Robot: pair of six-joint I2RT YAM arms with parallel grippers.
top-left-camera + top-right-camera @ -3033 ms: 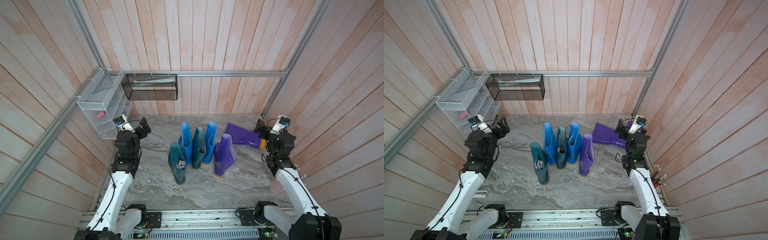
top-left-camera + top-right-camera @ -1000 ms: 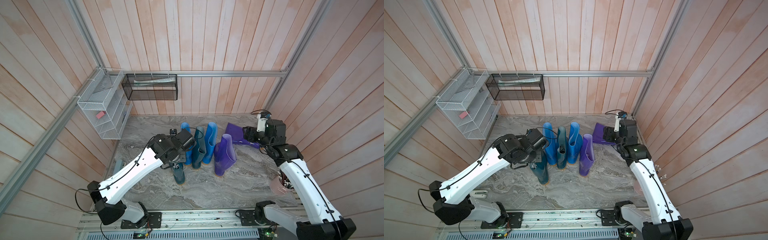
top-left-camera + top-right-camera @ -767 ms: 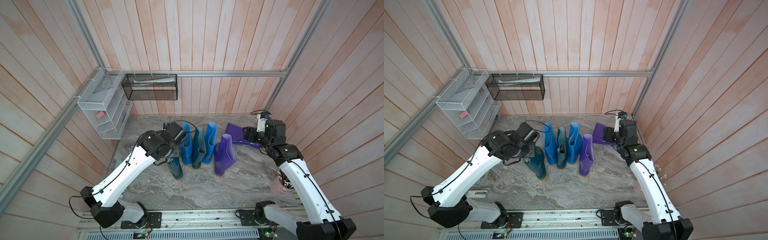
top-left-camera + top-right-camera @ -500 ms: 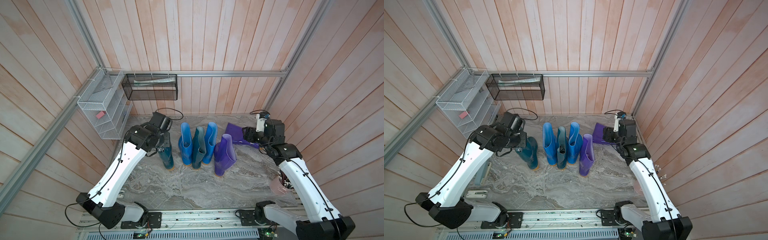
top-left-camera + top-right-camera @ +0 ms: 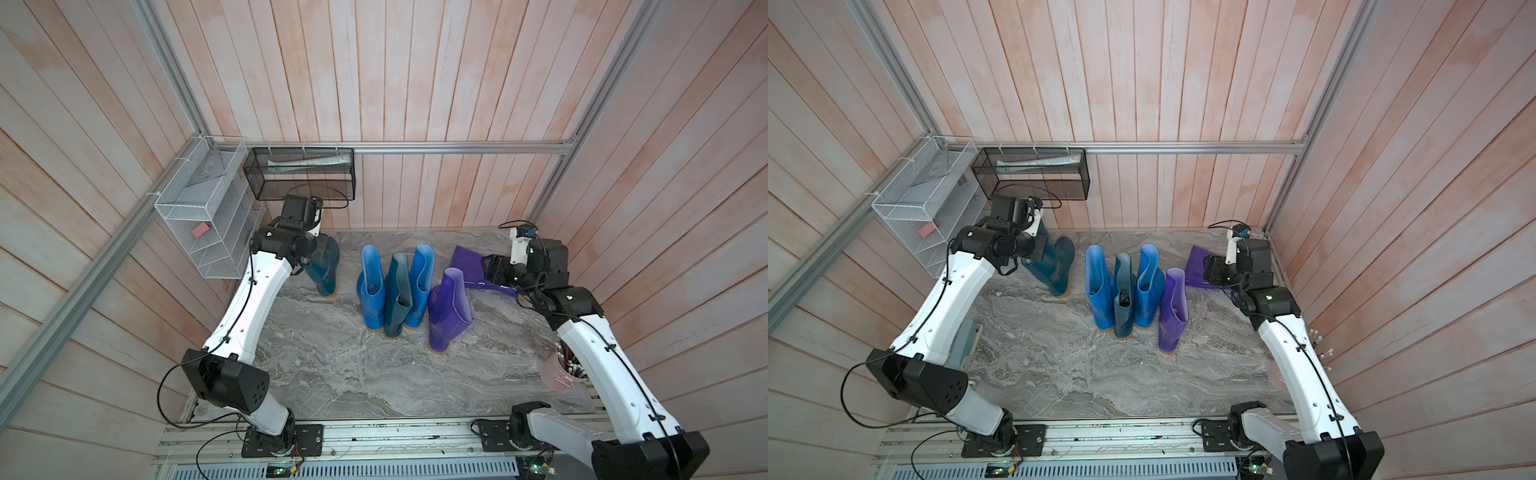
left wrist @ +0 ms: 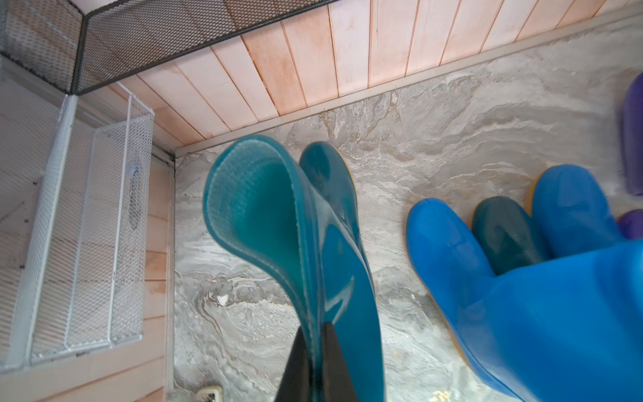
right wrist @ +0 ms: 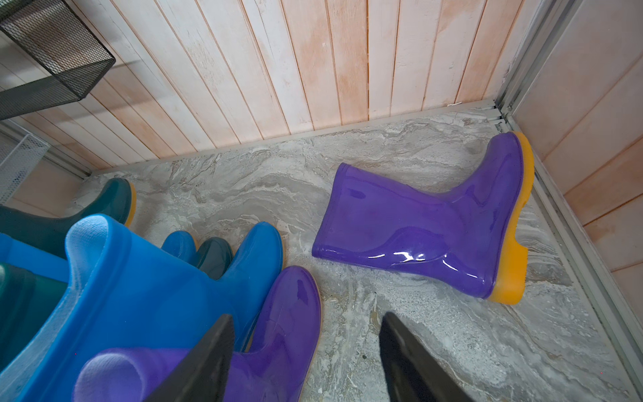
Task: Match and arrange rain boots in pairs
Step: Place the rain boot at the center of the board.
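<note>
Teal boot [image 6: 313, 243] is being pinched at its cuff by our left gripper [image 6: 315, 369], near the far left corner. We are counting no pair finished: second teal boot [image 5: 397, 299] is standing between the blue boots [image 5: 372, 286], standing purple boot [image 5: 449, 307] beside them, fallen purple boot [image 7: 417, 226] lying near the right wall. Right gripper [image 7: 306, 318] is hovering wide open, empty. Left arm [image 5: 253, 307] is hiding the held cuff in both top views; we are not making out whether its sole is touching the floor.

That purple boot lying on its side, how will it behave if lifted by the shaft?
The glossy purple rubber boot lying on its side shows bright highlights, so it may be slippery. The dark teal rubber boot folds where the left tool pinches it, so this shaft probably flexes. Its thick orange sole likely makes the foot end sag.
</note>
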